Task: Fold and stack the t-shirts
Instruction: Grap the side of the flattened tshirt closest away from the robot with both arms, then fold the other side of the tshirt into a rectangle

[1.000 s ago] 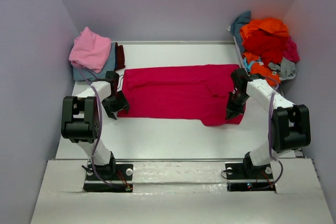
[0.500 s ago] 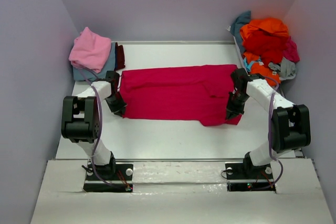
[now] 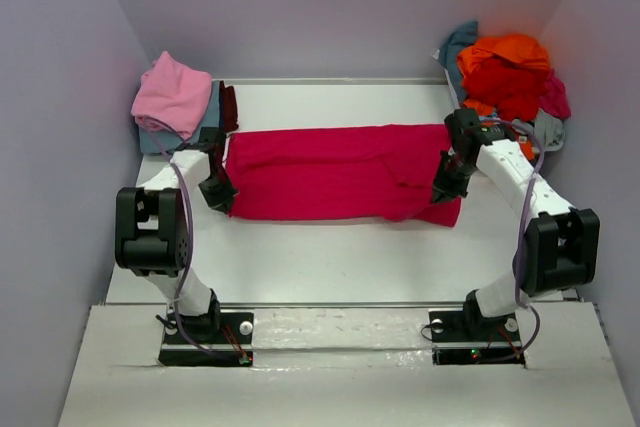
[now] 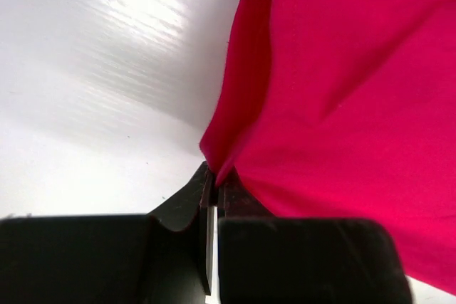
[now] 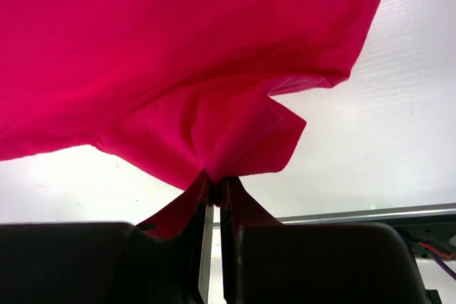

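- Your left gripper (image 3: 220, 195) is clamped tight on the near left edge of the magenta-red t-shirt (image 3: 335, 172). Your right gripper (image 3: 443, 190) pinches the near right corner.
- The shirt stretches across the middle of the table (image 3: 330, 257), with white surface showing between its near hem and the arm bases.
- The folded stack (image 3: 175, 97) sits back-left and the loose pile (image 3: 505, 77) back-right, both close to the walls.
- In both wrist views, cloth is pinched between the visible fingers.
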Robot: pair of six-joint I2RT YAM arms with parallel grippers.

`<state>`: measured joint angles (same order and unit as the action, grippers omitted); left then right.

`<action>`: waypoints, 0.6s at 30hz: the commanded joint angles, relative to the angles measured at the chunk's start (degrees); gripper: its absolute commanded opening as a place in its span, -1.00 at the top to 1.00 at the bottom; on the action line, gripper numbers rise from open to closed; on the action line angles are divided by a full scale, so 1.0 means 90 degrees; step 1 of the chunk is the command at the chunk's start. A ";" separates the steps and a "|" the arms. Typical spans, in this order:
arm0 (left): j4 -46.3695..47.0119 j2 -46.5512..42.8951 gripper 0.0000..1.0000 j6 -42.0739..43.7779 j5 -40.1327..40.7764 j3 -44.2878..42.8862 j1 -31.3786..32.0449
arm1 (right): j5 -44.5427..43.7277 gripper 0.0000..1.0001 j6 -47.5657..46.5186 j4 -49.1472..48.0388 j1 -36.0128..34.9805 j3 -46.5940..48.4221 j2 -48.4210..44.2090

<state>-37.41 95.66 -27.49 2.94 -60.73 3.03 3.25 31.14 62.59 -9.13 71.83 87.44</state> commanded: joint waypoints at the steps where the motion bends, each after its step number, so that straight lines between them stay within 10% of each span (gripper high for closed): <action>1: -0.0209 -0.0531 0.89 0.0075 0.0727 -0.0517 0.0093 | -0.0282 0.86 0.0095 0.0028 -0.0060 0.0475 -0.0253; 18: -0.0355 0.0678 0.89 0.0222 0.1089 -0.2041 0.0269 | -0.0634 0.86 -0.0002 -0.0167 -0.0060 0.1969 0.1153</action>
<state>-39.62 99.09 -26.17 9.93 -75.55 5.19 -0.10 31.48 62.37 -9.13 85.17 96.14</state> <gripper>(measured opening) 0.102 0.114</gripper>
